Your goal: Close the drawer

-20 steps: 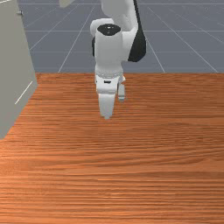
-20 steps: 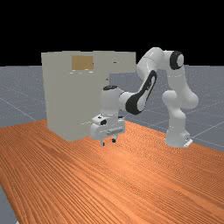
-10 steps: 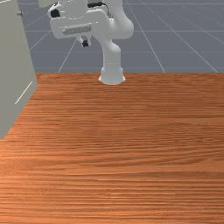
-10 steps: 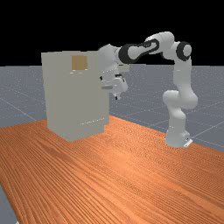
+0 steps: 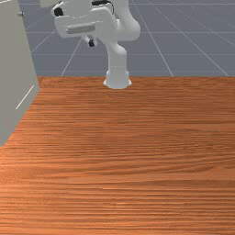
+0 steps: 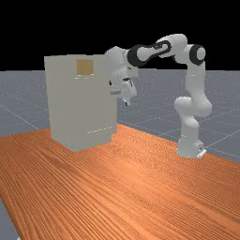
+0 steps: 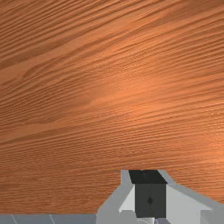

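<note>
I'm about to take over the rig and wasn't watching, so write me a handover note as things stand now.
Gripper: raised over the table, by the drawer; open or shut, I can't tell.
Drawer: high on the cabinet, sticking out toward the far view's right.
Done: it sits further in than a second ago.
Left: push it the rest of the way.

The arm (image 6: 195,82) rises from its base (image 6: 189,148) and reaches toward the far view's left, forearm (image 6: 153,50) sloping gently down, with the hand (image 6: 124,88) hanging tilted below the wrist (image 6: 116,57).
</note>
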Robot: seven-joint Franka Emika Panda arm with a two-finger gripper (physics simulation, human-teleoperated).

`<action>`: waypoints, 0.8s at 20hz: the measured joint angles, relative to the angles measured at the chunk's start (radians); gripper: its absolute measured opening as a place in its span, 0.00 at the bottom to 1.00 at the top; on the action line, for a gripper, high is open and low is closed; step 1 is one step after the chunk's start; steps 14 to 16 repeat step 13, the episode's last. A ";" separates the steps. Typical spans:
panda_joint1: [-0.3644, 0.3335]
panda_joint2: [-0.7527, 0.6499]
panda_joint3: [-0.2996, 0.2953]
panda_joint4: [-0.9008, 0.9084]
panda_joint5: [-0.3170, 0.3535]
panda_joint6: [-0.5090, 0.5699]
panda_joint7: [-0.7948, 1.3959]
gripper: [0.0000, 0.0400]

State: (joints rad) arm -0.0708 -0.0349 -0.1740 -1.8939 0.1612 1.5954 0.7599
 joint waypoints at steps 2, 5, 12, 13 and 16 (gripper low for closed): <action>0.000 0.008 -0.004 0.021 0.003 -0.015 0.001 0.00; -0.002 0.015 -0.017 0.054 -0.002 -0.034 -0.002 0.00; -0.083 0.002 -0.132 0.080 -0.089 -0.022 -0.036 0.00; -0.100 0.002 -0.152 0.082 -0.098 -0.019 -0.051 0.00; -0.100 0.002 -0.152 0.082 -0.098 -0.019 -0.051 0.00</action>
